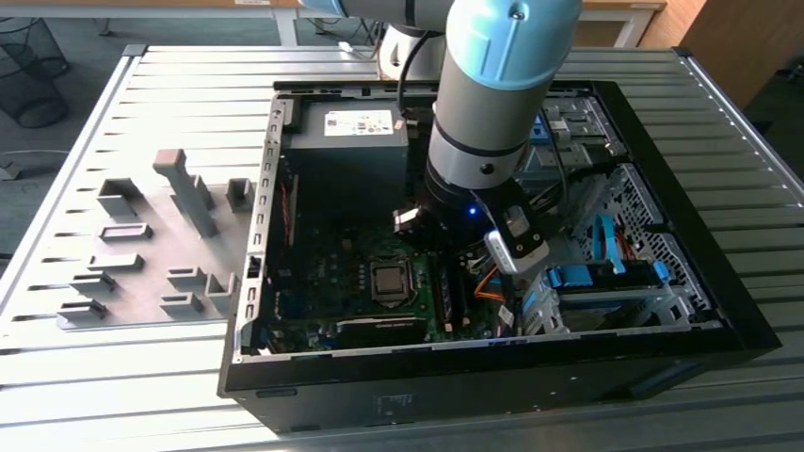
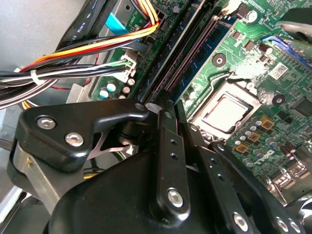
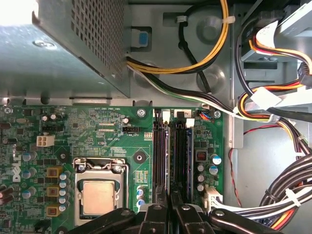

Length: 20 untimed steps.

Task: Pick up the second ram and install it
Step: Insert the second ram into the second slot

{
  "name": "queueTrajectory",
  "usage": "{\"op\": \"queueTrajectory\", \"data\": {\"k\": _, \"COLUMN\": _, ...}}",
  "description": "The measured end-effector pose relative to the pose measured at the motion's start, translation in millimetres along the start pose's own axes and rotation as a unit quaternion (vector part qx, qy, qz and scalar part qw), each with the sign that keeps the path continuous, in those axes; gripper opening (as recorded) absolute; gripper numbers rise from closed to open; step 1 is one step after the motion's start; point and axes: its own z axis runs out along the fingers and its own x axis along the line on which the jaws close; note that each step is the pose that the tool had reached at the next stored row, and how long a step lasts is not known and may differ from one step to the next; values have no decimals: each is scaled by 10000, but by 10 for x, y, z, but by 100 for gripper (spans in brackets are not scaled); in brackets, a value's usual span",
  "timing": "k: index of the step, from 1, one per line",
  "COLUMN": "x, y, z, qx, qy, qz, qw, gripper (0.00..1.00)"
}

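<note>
The black metal gripper (image 3: 170, 207) hangs low over the long black plastic memory slots (image 3: 174, 153) on the green motherboard (image 3: 112, 146), beside the square silver CPU socket (image 3: 99, 190); its jaws sit close together — clamped on what, I cannot tell. The thin dark-green second ram appears to stand edge-on between them above a slot; judged from this, seating needs the stick parallel to the slot and pressed straight down — no tilt.

Glossy black plastic is covering the gripper (image 2: 168, 146); the motherboard (image 3: 97, 146) is showing green lacquered board, the CPU (image 3: 97, 197) dull brushed metal, the counter (image 1: 188, 113) ribbed matt grey metal.
</note>
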Motion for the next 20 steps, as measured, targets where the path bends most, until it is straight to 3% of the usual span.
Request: {"op": "queueTrajectory", "data": {"k": 20, "x": 0, "y": -1, "z": 5, "qx": 2, "qy": 0, "qz": 0, "qw": 10000, "gripper": 15}}
